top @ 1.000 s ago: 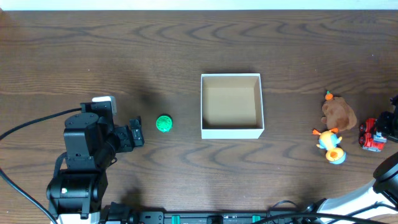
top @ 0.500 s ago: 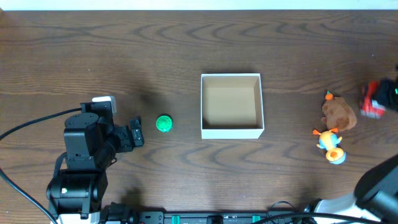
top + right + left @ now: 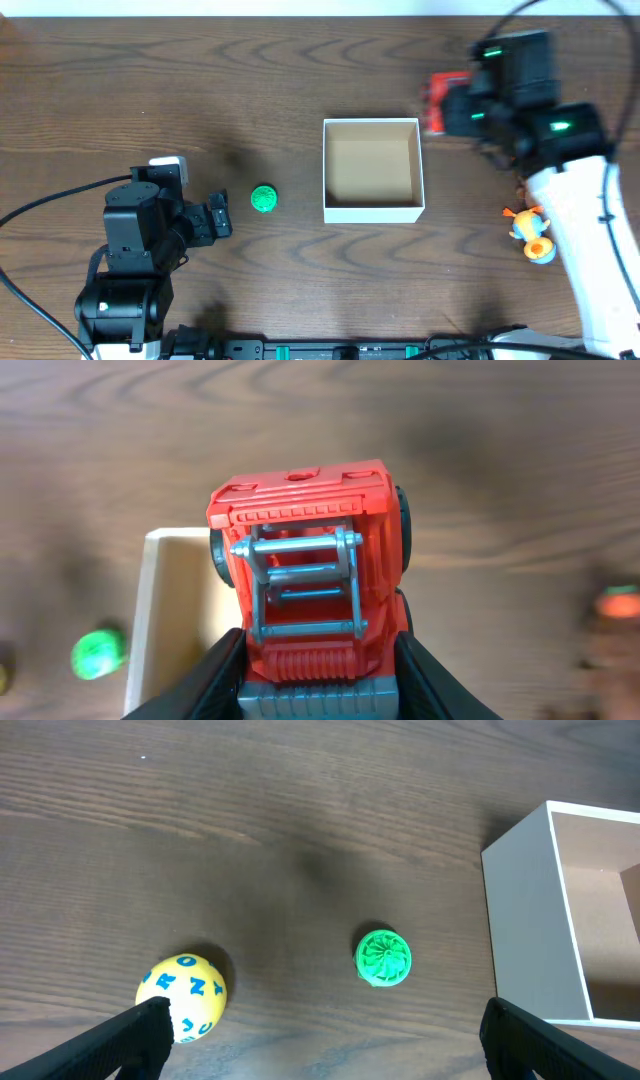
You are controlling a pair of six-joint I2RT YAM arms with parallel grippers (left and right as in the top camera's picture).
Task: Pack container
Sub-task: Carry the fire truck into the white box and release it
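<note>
The dark wood-grain table [image 3: 200, 80] carries the small square open-top container [image 3: 371, 211], white-walled and tan inside. In the wrist view it sits below and to the left of the right end effector [image 3: 322, 682], with only one corner under it. That end effector pinches a red plastic toy truck [image 3: 305, 570] with a grey ladder from both sides, held aloft. The step in hand appears to be carrying the truck across. Doing it well means centring it over the opening, then lowering before release so the thin walls are not clipped. The container looks empty. The left end effector [image 3: 325, 1055] is spread wide and grips nothing, with a small green ridged ball [image 3: 383, 958] just ahead of it.
</note>
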